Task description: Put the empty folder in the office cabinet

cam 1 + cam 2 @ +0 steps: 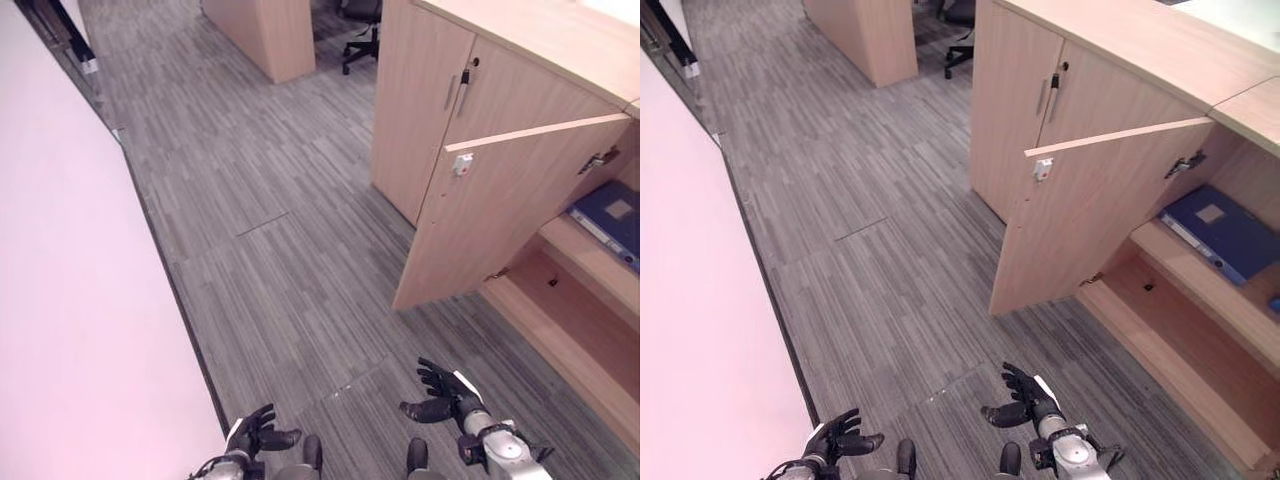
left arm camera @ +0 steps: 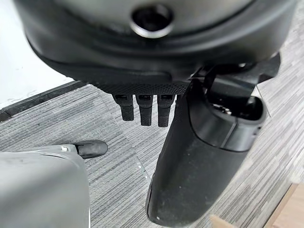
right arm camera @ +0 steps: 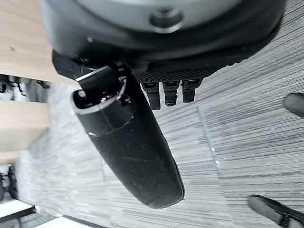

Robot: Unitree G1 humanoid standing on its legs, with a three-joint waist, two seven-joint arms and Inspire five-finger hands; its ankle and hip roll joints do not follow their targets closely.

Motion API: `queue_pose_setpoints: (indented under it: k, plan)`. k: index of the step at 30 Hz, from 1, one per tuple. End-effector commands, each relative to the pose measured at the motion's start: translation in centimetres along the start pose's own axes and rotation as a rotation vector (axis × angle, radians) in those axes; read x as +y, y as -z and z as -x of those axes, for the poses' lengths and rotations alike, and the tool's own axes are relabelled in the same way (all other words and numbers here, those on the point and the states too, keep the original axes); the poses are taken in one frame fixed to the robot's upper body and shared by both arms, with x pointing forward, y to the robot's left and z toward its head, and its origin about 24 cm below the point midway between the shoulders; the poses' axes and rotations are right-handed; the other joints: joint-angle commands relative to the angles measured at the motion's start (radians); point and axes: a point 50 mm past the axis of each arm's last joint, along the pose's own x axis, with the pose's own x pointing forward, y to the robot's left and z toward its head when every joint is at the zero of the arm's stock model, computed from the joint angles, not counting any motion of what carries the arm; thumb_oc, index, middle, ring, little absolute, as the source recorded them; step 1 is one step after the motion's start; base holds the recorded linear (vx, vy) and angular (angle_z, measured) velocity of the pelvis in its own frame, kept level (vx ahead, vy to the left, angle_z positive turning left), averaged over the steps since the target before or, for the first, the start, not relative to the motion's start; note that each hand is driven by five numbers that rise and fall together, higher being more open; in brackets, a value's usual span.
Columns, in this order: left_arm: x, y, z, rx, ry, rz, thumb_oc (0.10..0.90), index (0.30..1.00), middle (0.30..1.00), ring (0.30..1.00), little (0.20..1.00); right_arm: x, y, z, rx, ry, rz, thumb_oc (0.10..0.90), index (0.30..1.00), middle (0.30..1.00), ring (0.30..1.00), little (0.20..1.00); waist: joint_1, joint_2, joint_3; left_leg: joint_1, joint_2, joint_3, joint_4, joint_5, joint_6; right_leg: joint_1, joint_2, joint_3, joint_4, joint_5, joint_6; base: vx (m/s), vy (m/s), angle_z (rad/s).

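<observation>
My right hand (image 1: 447, 392) hangs low over the floor (image 1: 270, 250) with its fingers spread and relaxed, thumb out to the side, holding nothing and touching nothing. My left hand (image 1: 256, 435) sits at the bottom of the head views beside the pale wall (image 1: 70, 300), fingers loosely extended and likewise empty. In each wrist view my thumb stands out and the fingers point straight down over the carpet.

The blue folder (image 1: 1218, 232) lies flat on the upper shelf (image 1: 1200, 285) inside the office cabinet (image 1: 1120, 90), near the shelf's front edge. The cabinet door (image 1: 1080, 225) stands swung wide open toward me, a small white catch (image 1: 1042, 170) near its top corner. The lower shelf (image 1: 1170, 350) runs beneath the folder's shelf. The neighbouring doors are shut, with slim dark handles (image 1: 1052, 90).

The floor is grey striped carpet tile. At the far end stand a wooden partition (image 1: 265, 35) and a black office chair (image 1: 362, 30).
</observation>
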Motion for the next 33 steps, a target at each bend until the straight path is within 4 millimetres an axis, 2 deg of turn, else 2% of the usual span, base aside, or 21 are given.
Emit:
queue_pose_setpoints:
  k: [1,2,3,4,5,6,7,8,9,10,11,12,14,15,16,18,21,23,27,33]
  plan:
    - [3.3,-6.8,0.1,-0.283,-0.089,-0.021,0.8,0.9,0.9,0.9,0.9,0.4,-3.3,-0.4,-0.169,-0.013,0.02,0.8,0.9,0.9,0.9,0.9,0.007,-0.036,-0.039,-0.066,-0.013,-0.072,0.042,-0.035,0.019,0.072,0.066,-0.008,0.101,-0.196,0.008,0.07,0.169,-0.3]
    - [3.3,-6.8,0.1,-0.282,-0.09,-0.021,0.8,0.9,0.9,0.9,0.9,0.5,-3.3,-0.4,-0.169,-0.014,0.019,0.8,0.9,0.9,0.9,0.9,0.008,-0.037,-0.04,-0.067,-0.014,-0.07,0.043,-0.036,0.019,0.069,0.065,-0.006,0.104,-0.198,0.009,0.03,0.141,-0.38]
    - [4.2,-8.2,0.5,-0.343,-0.114,-0.01,0.8,0.9,0.9,0.9,0.9,0.6,-3.4,-0.4,-0.177,-0.015,0.009,0.8,0.9,0.9,0.9,0.9,0.013,-0.042,-0.035,-0.064,-0.014,-0.06,0.047,-0.044,0.026,0.044,0.063,-0.003,0.143,-0.195,0.018,-0.01,0.132,-0.35]
    - [8.1,-11.2,2.9,-0.545,-0.233,-0.165,0.8,0.9,0.9,0.9,0.9,0.3,-4.0,-0.1,-0.235,0.014,-0.037,0.8,0.9,0.9,0.9,0.9,0.042,-0.037,-0.013,-0.053,-0.007,-0.048,0.056,-0.057,0.038,-0.013,0.064,-0.033,0.255,-0.191,0.055,-0.01,0.131,-0.28]
    - [8.2,-11.1,3.0,-0.544,-0.234,-0.165,0.8,0.9,0.9,0.9,0.9,0.4,-4.0,-0.1,-0.235,0.012,-0.037,0.8,0.9,0.9,0.9,0.9,0.041,-0.038,-0.017,-0.057,-0.008,-0.048,0.058,-0.057,0.038,-0.019,0.062,-0.031,0.261,-0.193,0.055,-0.02,0.164,-0.46]
    - [11.4,-12.2,4.5,-0.596,-0.368,-0.215,0.8,0.9,0.9,0.9,0.9,0.3,-4.1,0.0,-0.266,0.023,-0.06,0.8,0.9,0.9,0.9,0.9,0.047,-0.026,0.003,-0.034,0.002,-0.038,0.041,-0.064,0.039,-0.105,0.025,-0.095,0.353,-0.135,0.096,-0.01,0.072,-0.57]
    - [11.5,-12.2,4.6,-0.596,-0.37,-0.215,0.8,0.9,0.9,0.9,0.9,0.3,-4.1,0.0,-0.267,0.021,-0.06,0.8,0.9,0.9,0.9,0.9,0.046,-0.027,0.002,-0.034,0.001,-0.038,0.039,-0.063,0.039,-0.108,0.023,-0.096,0.358,-0.137,0.096,0.02,0.074,-0.8]
    - [12.5,-13.0,4.9,-0.617,-0.407,-0.202,0.8,0.9,0.9,0.9,0.9,0.4,-4.2,-0.1,-0.271,0.014,-0.063,0.8,0.9,0.9,0.9,0.9,0.038,-0.028,0.009,-0.022,0.004,-0.026,0.035,-0.067,0.037,-0.115,-0.002,-0.131,0.325,-0.114,0.1,0.1,0.0,-0.55]
    - [13.2,-14.9,5.4,-0.681,-0.429,-0.208,0.8,0.9,0.9,0.9,0.9,0.6,-4.3,0.3,-0.287,-0.003,-0.056,0.8,0.9,0.9,0.9,0.9,0.02,-0.03,0.009,-0.016,-0.004,-0.032,0.039,-0.072,0.04,-0.109,-0.003,-0.127,0.281,-0.116,0.089,0.1,0.0,-0.46]
    - [13.2,-15.0,5.4,-0.682,-0.429,-0.208,0.8,0.9,0.9,0.9,0.9,0.6,-4.3,0.3,-0.287,-0.003,-0.056,0.8,0.9,0.9,0.9,0.9,0.02,-0.029,0.01,-0.014,-0.004,-0.033,0.04,-0.073,0.04,-0.106,-0.002,-0.127,0.279,-0.115,0.089,0.13,-0.016,-0.23]
    - [12.7,-16.3,6.0,-0.757,-0.396,-0.187,0.8,0.9,0.9,0.9,0.9,0.6,-4.1,0.5,-0.283,-0.011,-0.049,0.8,0.9,0.9,0.9,0.9,0.017,-0.032,0.01,-0.005,-0.012,-0.038,0.041,-0.082,0.041,-0.081,0.008,-0.111,0.245,-0.134,0.074,0.05,-0.012,-0.02]
    - [12.7,-16.3,6.0,-0.757,-0.396,-0.187,0.8,0.9,0.9,0.9,0.9,0.6,-4.1,0.5,-0.283,-0.012,-0.049,0.8,0.9,0.9,0.9,0.9,0.017,-0.032,0.008,-0.009,-0.013,-0.038,0.041,-0.079,0.041,-0.083,0.008,-0.111,0.241,-0.129,0.073,0.11,-0.017,0.08]
    - [10.5,-18.5,7.7,-0.911,-0.261,-0.121,0.8,0.9,0.9,0.9,0.9,0.4,-3.2,1.1,-0.253,-0.017,-0.021,0.8,0.9,0.9,0.9,0.9,0.013,-0.027,-0.026,0.006,-0.025,-0.021,0.026,-0.086,0.042,-0.048,0.004,-0.119,0.166,-0.121,0.05,0.18,0.01,0.16]
    - [10.3,-18.8,7.5,-0.91,-0.238,-0.104,0.8,0.9,0.9,0.9,0.9,0.4,-2.8,1.2,-0.234,-0.023,-0.013,0.8,0.9,0.9,0.9,0.9,0.004,-0.025,-0.035,0.013,-0.027,-0.016,0.022,-0.088,0.042,-0.038,0.005,-0.117,0.153,-0.12,0.045,0.2,0.036,0.11]
    - [10.5,-19.5,7.7,-0.929,-0.225,-0.092,0.8,0.9,0.9,0.9,0.9,0.0,-2.6,1.4,-0.222,-0.021,-0.003,0.8,0.9,0.9,0.9,0.9,-0.002,-0.021,-0.043,0.022,-0.029,-0.013,0.017,-0.089,0.042,-0.027,0.007,-0.116,0.138,-0.118,0.043,0.19,0.043,-0.02]
    - [11.9,-20.4,7.4,-0.912,-0.258,-0.049,0.8,0.9,0.9,0.9,0.9,-0.2,-2.2,1.6,-0.199,-0.037,0.013,0.8,0.9,0.9,0.9,0.9,-0.027,-0.013,-0.061,0.044,-0.028,0.0,0.007,-0.094,0.037,-0.003,0.014,-0.114,0.112,-0.115,0.039,0.19,0.031,-0.1]
    - [13.4,-23.2,8.2,-0.958,-0.3,-0.059,0.8,0.9,0.9,0.9,0.9,-0.3,-1.9,2.0,-0.186,-0.054,0.022,0.8,0.9,0.9,0.9,0.9,-0.054,-0.008,-0.073,0.06,-0.024,0.012,-0.007,-0.096,0.031,0.006,0.025,-0.103,0.102,-0.12,0.035,0.12,0.004,-0.31]
    - [13.8,-24.7,8.7,-0.984,-0.316,-0.083,0.8,0.9,0.9,0.9,0.9,-0.3,-1.8,2.1,-0.183,-0.066,0.029,0.8,0.9,0.9,0.9,0.9,-0.064,-0.009,-0.077,0.065,-0.021,0.015,-0.012,-0.096,0.028,0.012,0.031,-0.099,0.096,-0.122,0.034,0.09,-0.007,-0.25]
    - [14.4,-29.1,10.5,-1.07,-0.354,-0.143,0.8,0.9,0.9,0.9,0.9,-0.7,-2.0,2.4,-0.189,-0.072,0.048,0.8,0.9,0.9,0.9,0.9,-0.09,-0.013,-0.08,0.067,-0.012,0.028,-0.018,-0.098,0.021,0.012,0.04,-0.091,0.084,-0.124,0.036,0.08,-0.003,-0.11]
    - [16.4,-33.5,12.1,-1.091,-0.446,-0.166,0.8,0.9,0.9,0.9,0.9,-1.1,-2.6,2.4,-0.212,-0.078,0.067,0.8,0.9,0.9,0.9,0.9,-0.139,-0.025,-0.08,0.058,-0.004,0.058,-0.027,-0.1,0.016,-0.015,0.051,-0.055,0.076,-0.113,0.045,0.05,0.012,-0.11]
